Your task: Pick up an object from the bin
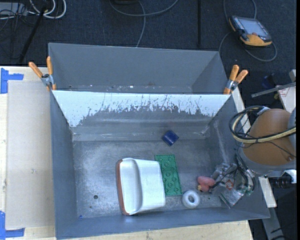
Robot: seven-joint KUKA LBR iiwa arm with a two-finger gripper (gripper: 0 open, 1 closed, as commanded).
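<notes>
The gripper [224, 180] sits in the lower-right corner of the grey metal bin [90, 159], just beside a small pink rounded lump [205, 183]. Whether the gripper is open cannot be told. This looks like the approach step, and the next move calls for centring over the lump.

Dark carpeted floor [140, 29] beyond, strewn with cables [54, 5] and two orange-edged devices [250, 31]

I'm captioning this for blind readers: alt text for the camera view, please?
The robot's end effector is at the lower right corner of the grey bin, beside a small pink thing. Left of it lie a white ring, a green studded plate, a white dish, and, above them, a blue block.
</notes>
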